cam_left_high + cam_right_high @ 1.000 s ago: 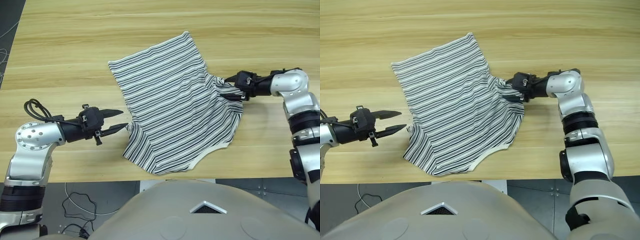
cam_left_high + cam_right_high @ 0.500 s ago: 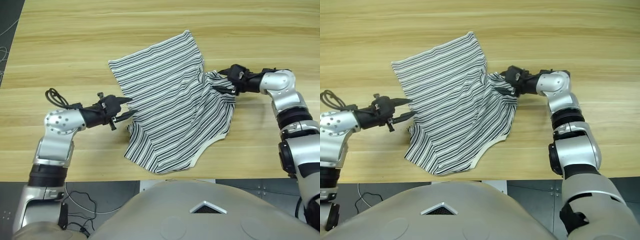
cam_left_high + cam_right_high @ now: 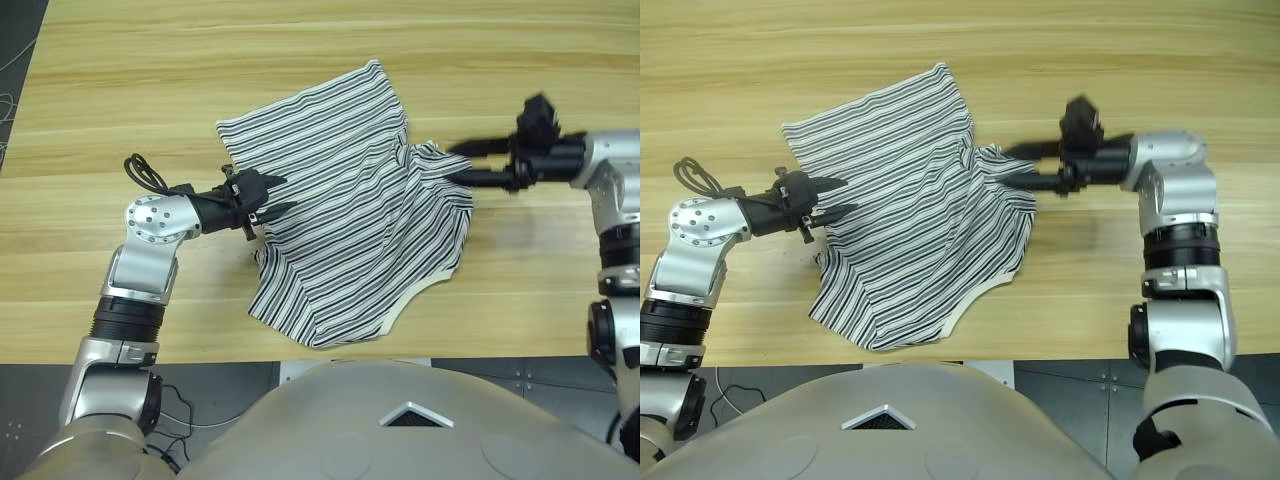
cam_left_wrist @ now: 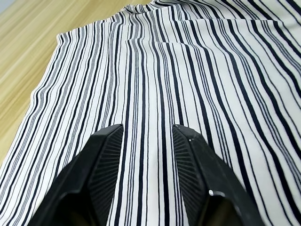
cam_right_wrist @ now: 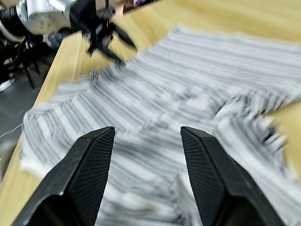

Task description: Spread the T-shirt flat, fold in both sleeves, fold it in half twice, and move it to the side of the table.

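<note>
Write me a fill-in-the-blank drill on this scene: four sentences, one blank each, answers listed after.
1. The T-shirt is patterned with dark and white ____.
2. It lies on a ____ table.
3. The left gripper, at the shirt's edge, has its fingers ____.
4. The right gripper, by the bunched sleeve, holds ____.

Missing words: stripes; wooden; open; nothing
</note>
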You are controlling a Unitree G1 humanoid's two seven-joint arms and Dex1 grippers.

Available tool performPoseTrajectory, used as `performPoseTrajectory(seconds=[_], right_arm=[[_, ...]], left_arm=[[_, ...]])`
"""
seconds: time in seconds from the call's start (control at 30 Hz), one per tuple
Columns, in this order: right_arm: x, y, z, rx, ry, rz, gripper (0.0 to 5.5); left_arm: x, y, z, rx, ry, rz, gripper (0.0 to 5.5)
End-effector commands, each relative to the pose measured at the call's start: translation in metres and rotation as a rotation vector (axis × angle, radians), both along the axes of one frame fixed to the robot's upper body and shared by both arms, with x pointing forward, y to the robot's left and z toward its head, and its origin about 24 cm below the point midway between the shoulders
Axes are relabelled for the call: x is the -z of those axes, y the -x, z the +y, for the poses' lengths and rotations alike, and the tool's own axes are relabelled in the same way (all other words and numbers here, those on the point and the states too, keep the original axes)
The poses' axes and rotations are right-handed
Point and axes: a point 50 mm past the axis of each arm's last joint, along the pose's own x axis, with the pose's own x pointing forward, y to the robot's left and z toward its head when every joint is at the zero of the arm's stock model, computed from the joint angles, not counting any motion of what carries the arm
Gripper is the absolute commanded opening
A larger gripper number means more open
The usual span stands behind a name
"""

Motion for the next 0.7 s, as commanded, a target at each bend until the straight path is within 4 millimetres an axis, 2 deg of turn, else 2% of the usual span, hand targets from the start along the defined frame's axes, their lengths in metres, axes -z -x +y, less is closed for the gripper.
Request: performPoseTrajectory(seconds=[0.03, 0.13, 0.33, 0.47, 0.6, 0.7], right_arm=[[0.001, 0.007, -0.018, -0.001, 0.087, 0.02, 2.59], [0.009, 0.007, -0.024, 0.032, 0.114, 0.033, 2.59], [0.037, 0.01, -0.008, 0.041, 0.163, 0.01, 2.59], [0.064, 0.018, -0.002, 0.037, 0.266, 0.015, 2.59], [0.081, 0.022, -0.007, 0.051, 0.401, -0.012, 2.59], [0.082, 0.023, -0.013, 0.053, 0.437, -0.02, 2.59]], left_arm=[[0.004, 0.001, 0.0, -0.012, -0.012, 0.001, 1.94], [0.004, 0.0, 0.001, -0.014, -0.013, 0.0, 1.94], [0.005, 0.001, 0.002, -0.011, -0.017, 0.001, 1.94], [0.004, 0.002, 0.002, -0.01, -0.014, -0.003, 1.94], [0.004, 0.002, 0.001, -0.012, -0.009, -0.007, 1.94], [0.005, -0.006, -0.004, -0.032, -0.01, -0.029, 1.94]])
